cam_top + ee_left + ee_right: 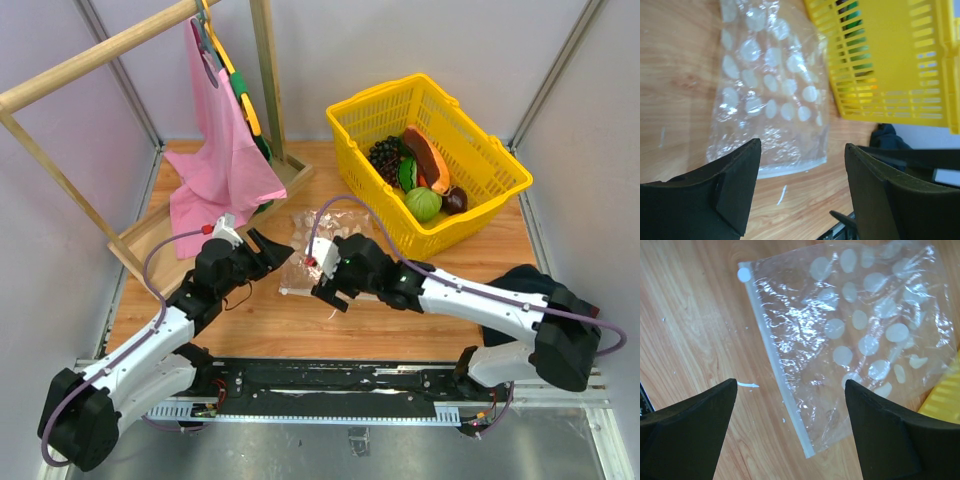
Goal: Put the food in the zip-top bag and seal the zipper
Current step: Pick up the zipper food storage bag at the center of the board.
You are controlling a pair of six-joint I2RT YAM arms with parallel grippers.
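Between both grippers, bag (850,340) lies flat on table. Zipper (775,365) along its near edge runs slantwise under right gripper (790,385), the nearer one, jaws wide apart. Left gripper (803,145) likewise agape, beside bag. Food (425,185) in basket (470,120).

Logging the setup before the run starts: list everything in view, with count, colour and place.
bag: one, clear with white dots, flat and empty on the table, left of the basket
zipper strip: one, whitish, along one edge of the bag
basket: one, yellow, back right of the table
grapes: one bunch, dark, in the basket
green ball: one, in the basket's near corner
maroon ball: one, beside the green ball
slice: one, brown-orange, in the basket
cloth: one, pink, hanging at back left
rack: one, light wood, back left
table: one, wooden
left gripper: black, open, by the bag
right gripper: black, open, over the zipper strip
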